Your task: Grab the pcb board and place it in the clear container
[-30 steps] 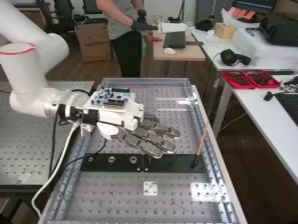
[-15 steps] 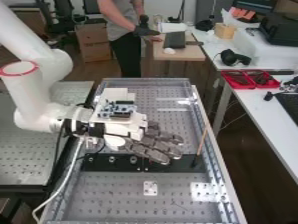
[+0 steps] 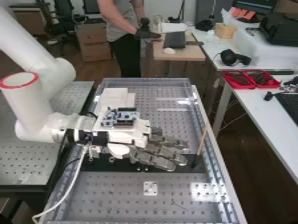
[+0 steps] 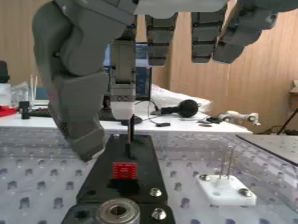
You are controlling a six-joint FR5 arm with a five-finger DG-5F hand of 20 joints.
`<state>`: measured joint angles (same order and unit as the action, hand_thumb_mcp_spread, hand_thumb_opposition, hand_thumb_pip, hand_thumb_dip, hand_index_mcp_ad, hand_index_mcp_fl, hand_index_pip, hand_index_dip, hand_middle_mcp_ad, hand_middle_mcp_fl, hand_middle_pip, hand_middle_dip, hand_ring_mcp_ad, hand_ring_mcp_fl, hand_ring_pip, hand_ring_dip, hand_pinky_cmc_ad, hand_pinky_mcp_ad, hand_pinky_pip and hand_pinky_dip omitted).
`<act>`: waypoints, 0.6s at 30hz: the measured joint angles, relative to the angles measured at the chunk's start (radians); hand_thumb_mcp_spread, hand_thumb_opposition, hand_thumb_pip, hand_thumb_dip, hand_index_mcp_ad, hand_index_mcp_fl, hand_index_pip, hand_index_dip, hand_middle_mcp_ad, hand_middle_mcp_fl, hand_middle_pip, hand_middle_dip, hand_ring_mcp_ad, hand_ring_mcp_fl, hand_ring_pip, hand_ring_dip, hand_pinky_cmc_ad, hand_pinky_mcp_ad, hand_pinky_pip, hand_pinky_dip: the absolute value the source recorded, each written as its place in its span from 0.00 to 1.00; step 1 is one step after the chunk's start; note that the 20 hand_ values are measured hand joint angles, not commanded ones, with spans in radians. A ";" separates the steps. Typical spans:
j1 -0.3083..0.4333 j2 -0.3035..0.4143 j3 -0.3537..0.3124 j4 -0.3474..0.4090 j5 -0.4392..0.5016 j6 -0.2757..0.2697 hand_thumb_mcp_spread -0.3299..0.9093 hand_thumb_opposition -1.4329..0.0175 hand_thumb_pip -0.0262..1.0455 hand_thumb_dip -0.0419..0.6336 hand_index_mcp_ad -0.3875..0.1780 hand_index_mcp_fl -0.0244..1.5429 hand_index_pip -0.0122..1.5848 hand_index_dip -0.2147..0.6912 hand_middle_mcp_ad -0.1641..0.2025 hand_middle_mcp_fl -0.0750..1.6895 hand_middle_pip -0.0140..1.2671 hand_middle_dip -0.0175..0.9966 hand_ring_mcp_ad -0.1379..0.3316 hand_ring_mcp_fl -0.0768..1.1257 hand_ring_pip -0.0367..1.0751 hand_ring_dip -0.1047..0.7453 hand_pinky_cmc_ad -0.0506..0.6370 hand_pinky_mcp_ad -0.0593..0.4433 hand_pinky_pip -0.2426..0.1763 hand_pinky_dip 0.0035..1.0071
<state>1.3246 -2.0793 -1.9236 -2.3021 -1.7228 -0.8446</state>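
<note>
The hand point(image 3: 159, 151) is over the black plate point(image 3: 106, 165) on the bench, palm side down, with its fingers loosely extended and nothing held. In the wrist view the hand point(image 4: 76, 90) hangs with thumb and fingers apart. A small red pcb board point(image 4: 124, 170) lies on the black plate point(image 4: 100, 185), between a round metal bearing and an upright thin rod, below the hand and not touched by it. I cannot make out for certain which thing is the clear container.
A thin brown rod point(image 3: 202, 142) stands at the plate's right end. A white block with two pins point(image 4: 227, 189) is beside the plate. White boxes point(image 3: 115, 95) stand behind the wrist. Clear walls and metal rails point(image 3: 218, 175) edge the perforated bench.
The hand has moved toward the bench's near end and slightly right, now covering more of the black plate. The white boxes behind it have come into sight.
</note>
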 joint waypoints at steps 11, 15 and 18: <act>-0.021 -0.021 0.007 0.002 -0.030 -0.006 0.79 0.42 0.37 0.39 0.41 0.14 0.97 0.43 0.50 0.06 0.13 0.17 0.71 0.10 0.12 0.14 0.46 0.45 0.40 0.19; -0.027 -0.029 0.009 0.007 -0.039 -0.003 0.79 0.42 0.37 0.39 0.41 0.14 0.97 0.43 0.49 0.06 0.13 0.17 0.71 0.10 0.12 0.14 0.46 0.45 0.40 0.19; -0.029 -0.032 0.013 0.009 -0.043 0.000 0.79 0.42 0.37 0.39 0.40 0.14 0.97 0.43 0.50 0.06 0.13 0.17 0.71 0.10 0.11 0.15 0.45 0.45 0.40 0.19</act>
<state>1.2958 -2.1115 -1.9103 -2.2935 -1.7655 -0.8441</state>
